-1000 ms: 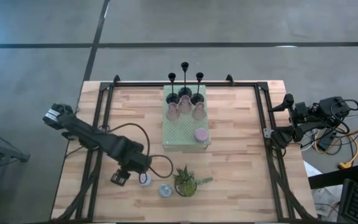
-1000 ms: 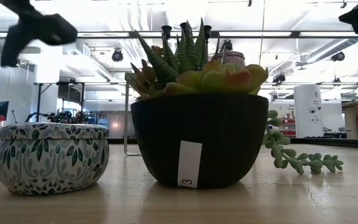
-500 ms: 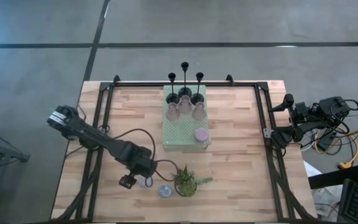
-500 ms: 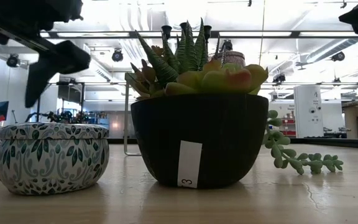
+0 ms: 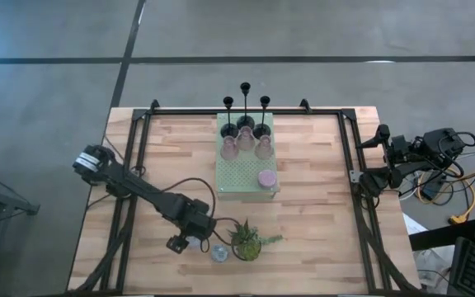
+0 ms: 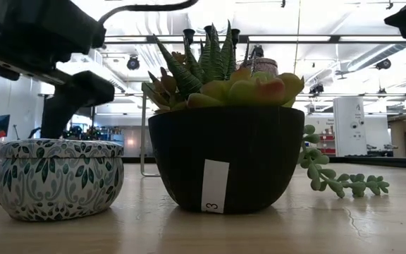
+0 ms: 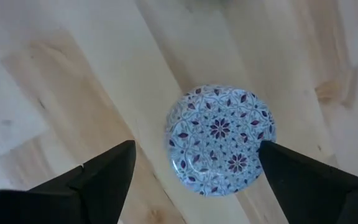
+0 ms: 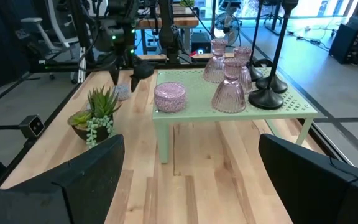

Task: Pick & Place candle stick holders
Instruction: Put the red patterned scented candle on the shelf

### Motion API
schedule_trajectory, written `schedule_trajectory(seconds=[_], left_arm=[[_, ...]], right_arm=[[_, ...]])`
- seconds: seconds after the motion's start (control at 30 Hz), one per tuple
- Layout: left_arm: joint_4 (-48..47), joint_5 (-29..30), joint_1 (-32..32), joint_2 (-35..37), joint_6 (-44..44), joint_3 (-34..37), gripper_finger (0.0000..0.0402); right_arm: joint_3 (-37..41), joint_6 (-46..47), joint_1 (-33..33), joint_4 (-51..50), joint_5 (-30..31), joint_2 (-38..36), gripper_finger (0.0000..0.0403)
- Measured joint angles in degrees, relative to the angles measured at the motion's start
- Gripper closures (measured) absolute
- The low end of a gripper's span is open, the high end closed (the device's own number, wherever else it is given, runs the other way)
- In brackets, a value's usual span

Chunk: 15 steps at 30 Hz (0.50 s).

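- Hovering over the near edge of the table, the left gripper [image 5: 190, 241] points straight down at a small round cup with a purple flower pattern [image 7: 220, 140]; its fingers [image 7: 104, 174] stand wide apart on either side of the cup, and nothing is held
- Waiting well off to the side, the right gripper [image 5: 379, 134] sits beyond the table's right rail, its fingers [image 8: 86, 168] spread fully and empty
- Already on the pale green mat [image 5: 236, 176] are three black stemmed sticks [image 5: 245, 107] along the far edge, three pink glass holders [image 5: 245, 142] just in front of them, and one pink round cup [image 5: 266, 178] near the mat's front right corner
- Left on the bare wood are two round cups: the purple-patterned one under the left gripper, and a cup with a green leaf pattern [image 6: 60, 176] just beside the potted plant [image 5: 248, 240]
- My judgement: seven of the nine pieces are placed and two remain, with the purple-patterned cup the one in hand; the grasp itself has not been made yet
- The leaf-patterned cup sits close to the plant's pot [image 6: 228, 159], so reaching it could brush the leaves
- The only writing to be seen is a white label on the pot [image 6: 216, 186], with small dark characters at its lower end too small to read with confidence; no brand shows anywhere else
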<state>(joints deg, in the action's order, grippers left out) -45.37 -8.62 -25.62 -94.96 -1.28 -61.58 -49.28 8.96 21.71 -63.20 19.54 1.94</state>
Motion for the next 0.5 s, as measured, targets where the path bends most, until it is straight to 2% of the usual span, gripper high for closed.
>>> schedule_trajectory(seconds=[0.13, 0.5], left_arm=[[0.67, -2.67, -0.13, -2.05, 1.41, -0.01, 0.0057], [3.89, -3.21, -0.59, -5.24, 1.81, 1.6, 0.0057]], right_arm=[[-0.02, -0.01, 0.02, 0.02, -0.01, 0.01, 0.0037], [-0.02, -0.01, 0.02, 0.0, -0.03, 0.01, 0.0037]])
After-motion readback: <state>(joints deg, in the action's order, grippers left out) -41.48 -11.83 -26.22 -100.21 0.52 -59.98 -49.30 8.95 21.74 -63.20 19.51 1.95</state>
